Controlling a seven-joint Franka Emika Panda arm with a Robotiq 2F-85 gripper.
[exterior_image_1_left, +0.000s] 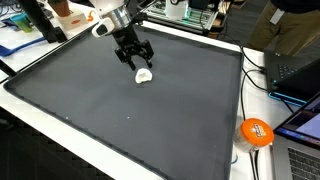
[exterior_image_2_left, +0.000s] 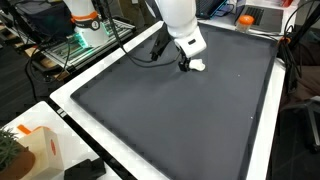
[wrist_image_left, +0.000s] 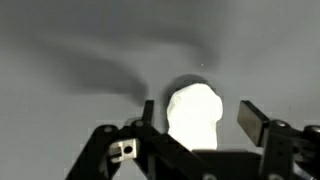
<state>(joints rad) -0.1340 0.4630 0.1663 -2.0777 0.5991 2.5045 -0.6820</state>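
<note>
In the wrist view the fingers (wrist_image_left: 252, 120) are seen parted at 9 and 3 o'clock of a white lump (wrist_image_left: 193, 112). A gap is shown at the 3 o'clock pad, so nothing is gripped. That gap is hidden in both exterior views, where the lump (exterior_image_1_left: 144, 76) is seen lying on a dark mat (exterior_image_1_left: 110, 125) under the lowered fingers. The mat is carried by the tabletop (exterior_image_2_left: 100, 142). An orange disc (exterior_image_1_left: 256, 132) is seen off the mat, at 4 o'clock of the lump and well apart. Cables (exterior_image_1_left: 256, 72) are draped at 3 o'clock.
</note>
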